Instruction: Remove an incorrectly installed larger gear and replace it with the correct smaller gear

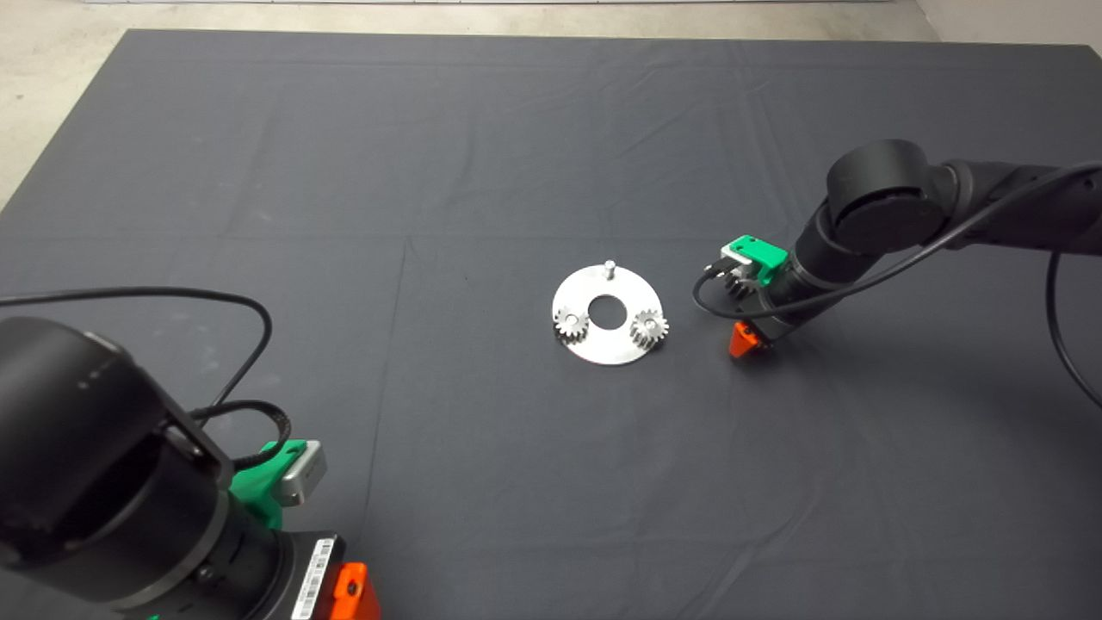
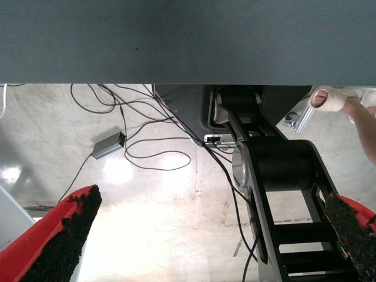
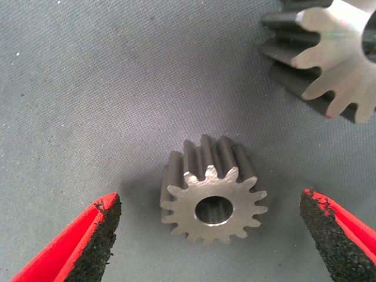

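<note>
In the right wrist view the smaller gear (image 3: 211, 197), fine-toothed with a centre bore, lies on the mat between my right gripper's (image 3: 207, 200) open fingers (image 3: 97, 235), which do not touch it. The larger gear (image 3: 332, 53), with coarse splayed teeth, lies on the mat just beyond it. In the head view my right gripper (image 1: 746, 338) is low on the mat right of the round steel plate (image 1: 608, 344) and hides the smaller gear and part of the larger one. The plate carries two small gears (image 1: 571, 325) (image 1: 649, 328) and one bare pin (image 1: 609, 267). My left gripper (image 1: 355, 592) is parked at the lower left, open.
The left wrist view shows the floor beyond the mat with cables (image 2: 147, 147), a small grey box (image 2: 108, 144), the robot's base (image 2: 276, 170) and a person's hand (image 2: 329, 98). The right arm's black cable (image 1: 1063, 344) loops over the mat at the right.
</note>
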Robot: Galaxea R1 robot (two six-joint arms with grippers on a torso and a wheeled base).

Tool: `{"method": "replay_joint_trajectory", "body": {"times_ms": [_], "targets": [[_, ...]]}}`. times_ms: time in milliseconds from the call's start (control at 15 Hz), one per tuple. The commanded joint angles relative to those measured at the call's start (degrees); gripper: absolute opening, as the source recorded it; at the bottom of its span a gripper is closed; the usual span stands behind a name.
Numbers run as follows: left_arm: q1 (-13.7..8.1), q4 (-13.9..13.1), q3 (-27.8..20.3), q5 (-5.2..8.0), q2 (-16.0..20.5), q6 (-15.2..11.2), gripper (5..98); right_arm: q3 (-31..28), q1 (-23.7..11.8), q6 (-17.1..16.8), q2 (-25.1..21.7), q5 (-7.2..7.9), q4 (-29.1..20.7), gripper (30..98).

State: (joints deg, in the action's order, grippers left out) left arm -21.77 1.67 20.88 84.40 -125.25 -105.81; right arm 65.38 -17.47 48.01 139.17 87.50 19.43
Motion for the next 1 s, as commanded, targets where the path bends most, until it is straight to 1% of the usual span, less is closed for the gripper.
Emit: {"method": "replay_joint_trajectory", "body": {"times_ms": [0,133,200,333,467,667,733,933], "targets": [[-0.47,-1.14,-0.77,0.15,0.11,-0.45,98.1,2.11,-0.90,-0.02,-0.19,4.79,1.84,80.4],[-0.47,-1.14,-0.77,0.16,0.09,-0.45,98.1,2.11,-0.90,-0.02,-0.34,4.52,1.87,79.7],[-0.47,-1.14,-0.77,0.16,0.13,-0.45,98.1,2.11,-0.90,0.07,-0.32,4.52,1.84,76.1],[-0.47,-1.14,-0.77,0.16,0.13,-0.45,98.1,2.11,-0.90,0.07,-0.34,4.52,1.84,75.2],[-0.47,-1.14,-0.77,0.16,0.04,-0.45,98.1,2.11,-0.90,0.25,-0.34,4.52,1.84,70.5],[-0.47,-1.14,-0.77,0.16,0.04,-0.45,98.1,2.02,-0.90,0.16,-0.34,4.52,1.84,69.8],[-0.47,-1.14,-0.77,0.16,0.04,-0.45,98.1,2.15,-0.90,0.33,-0.34,4.52,1.84,66.3],[-0.47,-1.14,-0.77,0.16,0.04,-0.45,98.1,2.02,-0.90,0.37,-0.43,4.61,1.84,65.8]]}}
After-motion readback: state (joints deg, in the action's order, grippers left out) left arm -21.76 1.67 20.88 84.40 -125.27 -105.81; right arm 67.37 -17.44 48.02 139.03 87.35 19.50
